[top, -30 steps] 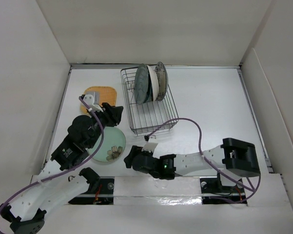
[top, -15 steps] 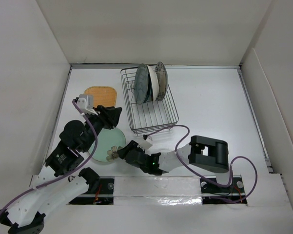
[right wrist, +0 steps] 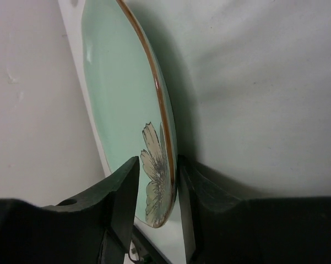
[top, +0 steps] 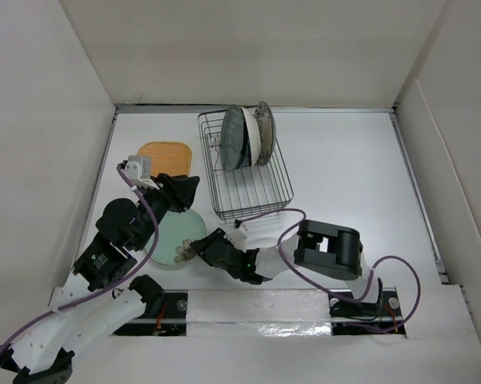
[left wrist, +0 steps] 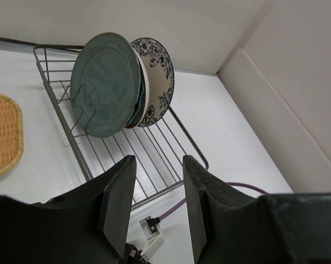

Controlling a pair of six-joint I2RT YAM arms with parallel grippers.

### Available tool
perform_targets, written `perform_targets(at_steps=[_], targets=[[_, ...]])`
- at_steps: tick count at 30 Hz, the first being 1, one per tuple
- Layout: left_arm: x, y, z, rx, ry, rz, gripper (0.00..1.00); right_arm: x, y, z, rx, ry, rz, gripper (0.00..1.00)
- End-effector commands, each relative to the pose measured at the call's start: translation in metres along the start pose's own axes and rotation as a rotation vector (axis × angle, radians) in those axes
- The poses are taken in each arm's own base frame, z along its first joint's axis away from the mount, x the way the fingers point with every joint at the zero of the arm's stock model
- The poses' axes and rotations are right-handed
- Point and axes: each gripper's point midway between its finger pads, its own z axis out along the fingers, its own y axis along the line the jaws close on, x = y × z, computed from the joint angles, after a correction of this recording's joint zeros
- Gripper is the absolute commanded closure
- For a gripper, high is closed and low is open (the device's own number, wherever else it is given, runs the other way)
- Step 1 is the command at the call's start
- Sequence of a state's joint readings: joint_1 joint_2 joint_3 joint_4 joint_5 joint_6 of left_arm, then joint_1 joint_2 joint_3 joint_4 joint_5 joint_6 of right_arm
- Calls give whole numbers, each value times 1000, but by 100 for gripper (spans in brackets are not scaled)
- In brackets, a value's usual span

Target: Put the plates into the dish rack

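The black wire dish rack (top: 252, 190) stands at the back centre. Upright in it are the large grey-green plate (top: 233, 138) and the white plate with blue pattern (top: 265, 132); both show in the left wrist view, the grey-green plate (left wrist: 104, 82) and the patterned one (left wrist: 158, 74), with a teal plate edge (left wrist: 139, 104) between them. The orange rounded-square plate (top: 166, 153) lies flat left of the rack. The pale mint flower plate (top: 176, 237) lies flat at the front left. My right gripper (top: 198, 250) is open, its jaws straddling the mint plate's rim (right wrist: 121, 93). My left gripper (top: 187, 186) is open and empty above the plate's far edge.
My right arm's purple cable (top: 266, 210) and a white connector (top: 242, 229) are on the arm, above the table just in front of the rack. White walls enclose the table on the left, back and right. The orange plate also shows in the left wrist view (left wrist: 3, 135).
My right arm has folded inward and its gripper has slid left onto the mint plate's rim. My left arm has drawn back slightly to the left.
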State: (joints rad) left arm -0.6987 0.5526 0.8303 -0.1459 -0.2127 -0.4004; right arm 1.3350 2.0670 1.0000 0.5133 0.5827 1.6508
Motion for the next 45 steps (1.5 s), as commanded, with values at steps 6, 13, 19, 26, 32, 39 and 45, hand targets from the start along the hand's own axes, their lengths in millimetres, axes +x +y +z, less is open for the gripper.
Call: perform_targets(at_steps=[6, 13, 19, 26, 32, 39, 45], targets=[[-11, -4, 3, 11, -46, -9, 63, 8, -50, 14, 84, 52, -44, 88], [-15, 0, 2, -8, -62, -7, 63, 11, -20, -21, -8, 61, -152, 100], [-33, 2, -3, -36, -114, -6, 63, -17, 74, -73, -144, -83, -365, 100], [-62, -3, -15, -38, -178, -18, 59, -59, 168, -114, -267, -223, -526, 100], [-68, -3, -21, -25, -216, -36, 58, -144, 235, -133, -271, -400, -613, 100], [-50, 7, -13, -57, -186, -11, 78, -268, 281, -126, -190, -661, -696, 100], [-31, 12, -7, -65, -137, -3, 86, -334, 287, -96, 43, -818, -798, 100]])
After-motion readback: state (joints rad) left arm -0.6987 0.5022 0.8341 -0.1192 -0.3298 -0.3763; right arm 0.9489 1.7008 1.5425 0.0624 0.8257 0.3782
